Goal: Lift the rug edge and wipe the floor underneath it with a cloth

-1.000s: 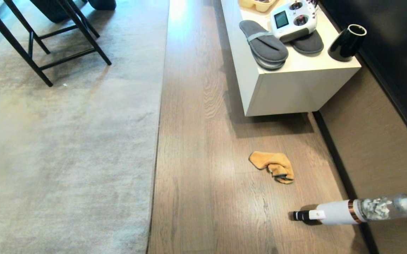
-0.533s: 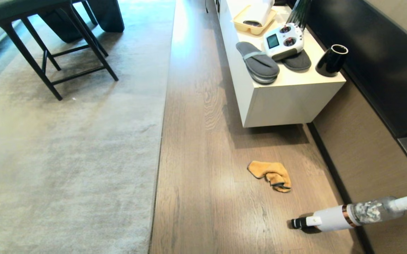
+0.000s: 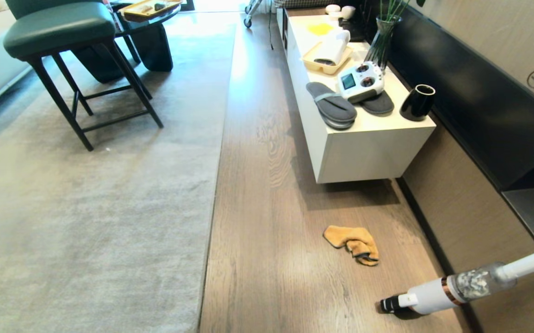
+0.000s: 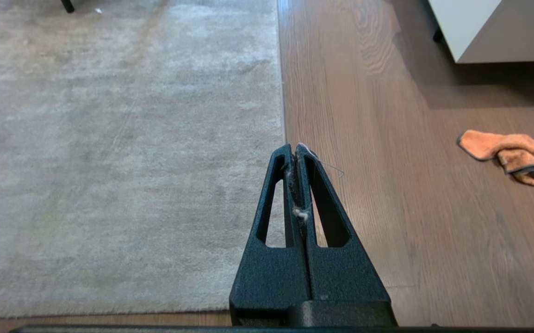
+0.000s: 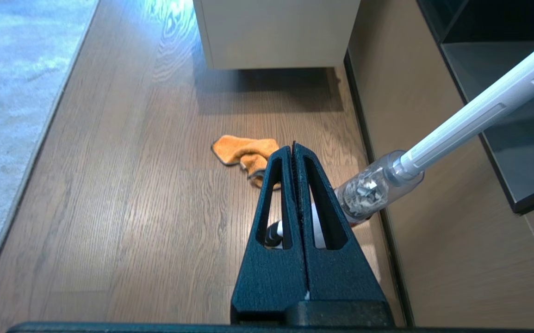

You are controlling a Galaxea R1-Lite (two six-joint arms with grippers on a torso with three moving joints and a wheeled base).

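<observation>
Both claws, left claw [image 4: 296, 152] and right claw [image 5: 293, 150], are pressed together, empty, above the floor [image 3: 267, 259]. The cloth [image 3: 352, 243] lies crumpled there, well apart from the rug edge [image 3: 211, 222]. A reach for it could knock the vacuum [image 3: 452, 289] nearby.

A home living room: rug [image 3: 86, 222], stool [image 3: 63, 32], slippers [image 3: 332, 106] on cabinet [image 3: 364, 148].

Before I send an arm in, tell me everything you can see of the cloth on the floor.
The cloth is a small orange-tan fuzzy rag with thin dark edge trim, lying crumpled and partly folded over itself on the wood-grain floor. It sits apart from the rug edge, in front of the white cabinet and short of the vacuum. Only the floor touches it; both grippers hang above, shut and empty.
</observation>
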